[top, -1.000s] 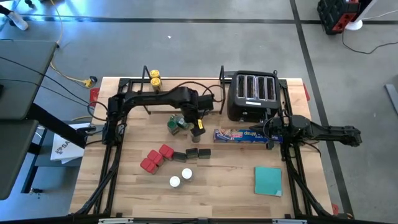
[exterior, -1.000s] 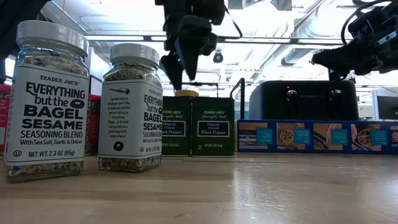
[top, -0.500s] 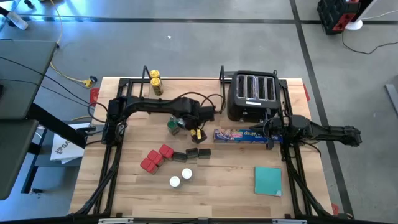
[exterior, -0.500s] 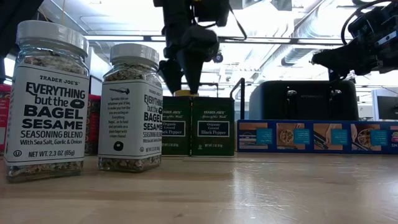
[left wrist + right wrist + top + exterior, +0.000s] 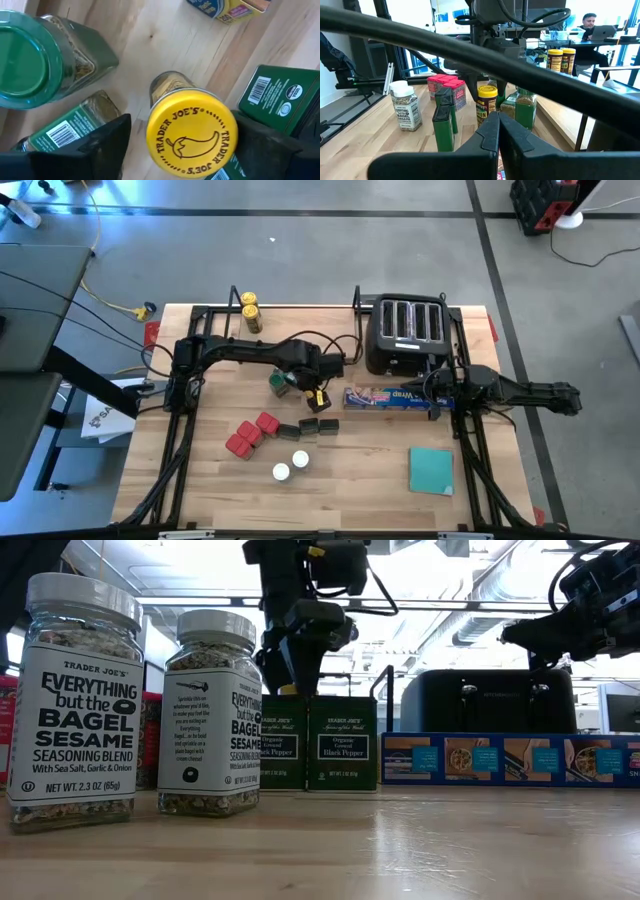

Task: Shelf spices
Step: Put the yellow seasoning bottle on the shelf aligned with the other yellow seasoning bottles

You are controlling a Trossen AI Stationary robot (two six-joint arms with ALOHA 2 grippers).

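the spices are mostly out on the bare wood in the middle of the table, not on the shelf [image 5: 215, 315] yet; only two yellow-lid jars [image 5: 249, 311] stand on its wooden floor at the far left end. the left gripper [image 5: 304, 383] hangs right over one more yellow-lid jar [image 5: 191, 133], with a dark finger on each side of the lid and a gap left on both sides, so it is spread wide and not squeezing. i think it sits like that so it can close on the lid and lift the jar straight up. the jar stands upright in a tight little group, with a green-lid jar [image 5: 31, 61] and green tins [image 5: 318, 742] just beside it, so the fingers have little room. you can see brownish spice through the glass under the yellow lid. nearer the front are the red square tins [image 5: 251, 433], small dark tins [image 5: 308, 426] and two white-capped jars [image 5: 291, 466] full of speckled seasoning. the right gripper [image 5: 498, 134] waits by the long blue wrap box [image 5: 388, 396] in front of the toaster [image 5: 404, 332], with its fingers pressed together and nothing in them.
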